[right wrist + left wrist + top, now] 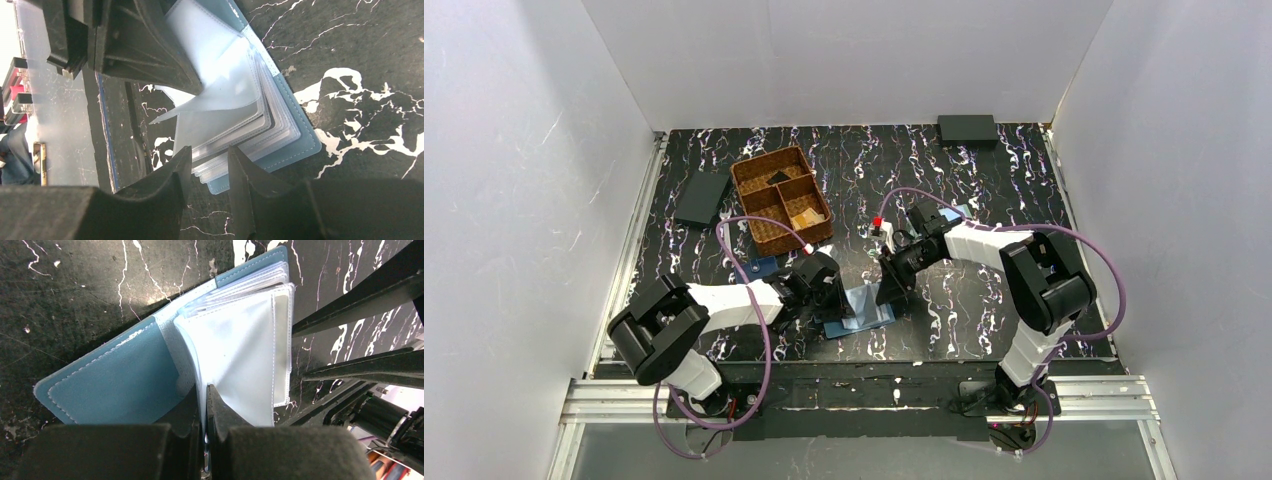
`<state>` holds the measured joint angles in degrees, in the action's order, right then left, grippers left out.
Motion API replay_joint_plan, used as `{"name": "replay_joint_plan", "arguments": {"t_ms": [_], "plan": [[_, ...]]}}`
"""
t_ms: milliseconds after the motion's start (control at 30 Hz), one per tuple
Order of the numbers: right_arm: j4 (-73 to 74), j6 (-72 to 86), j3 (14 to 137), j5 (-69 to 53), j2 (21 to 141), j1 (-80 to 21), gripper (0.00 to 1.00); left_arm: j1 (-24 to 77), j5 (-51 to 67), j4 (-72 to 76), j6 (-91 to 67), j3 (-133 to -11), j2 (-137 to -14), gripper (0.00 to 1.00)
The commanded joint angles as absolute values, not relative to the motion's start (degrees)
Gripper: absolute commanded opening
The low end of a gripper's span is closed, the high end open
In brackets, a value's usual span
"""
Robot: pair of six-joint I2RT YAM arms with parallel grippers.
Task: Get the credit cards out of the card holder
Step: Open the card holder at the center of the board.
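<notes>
The card holder (861,311) lies open on the table between my two grippers, steel-blue cover down (115,385). Its clear plastic sleeves (245,340) fan upward. My left gripper (204,390) is shut on one sleeve and holds it raised; it also shows in the top view (829,297). My right gripper (209,152) is open, its tips just above the far edge of the sleeve stack (240,130), touching nothing I can see. It also shows in the top view (892,288). I cannot make out the credit cards; the sleeves look whitish and hazy.
A brown partitioned basket (781,198) stands behind the left arm. A black box (702,198) lies at far left, another dark box (967,128) at the back right. A small navy item (760,266) lies beside the left gripper. White walls enclose the table.
</notes>
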<state>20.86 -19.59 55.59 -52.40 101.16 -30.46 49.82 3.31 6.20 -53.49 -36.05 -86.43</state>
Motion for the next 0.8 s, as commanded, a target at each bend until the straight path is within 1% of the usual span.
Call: {"name": "replay_joint_plan", "arguments": {"t_ms": [0,167,267,367,500,767], "plan": [[19.9,-20.2,55.0,-53.8,98.7,-30.3,0.41,48.9,5.0,3.4,-53.4,-33.0,-86.5,0.00],[19.0,-19.0,54.7,-52.1,98.7,-30.4,0.37,48.5,5.2,3.6,-53.4,-32.8,-85.8,0.00],[19.1,-19.2,54.7,-53.1,98.2,-30.4,0.37,48.4,5.4,3.7,-53.3,-32.7,-85.8,0.00],[20.0,-20.4,54.8,-56.1,97.3,-30.3,0.41,48.3,5.5,3.9,-53.3,-32.4,-85.8,0.00],[21.4,-22.2,55.0,-59.1,96.4,-30.3,0.51,48.4,5.6,4.0,-53.3,-32.1,-85.7,0.00],[20.3,-20.5,54.7,-59.4,98.2,-30.5,0.51,48.4,5.8,4.3,-53.4,-31.8,-85.5,0.00]]}}
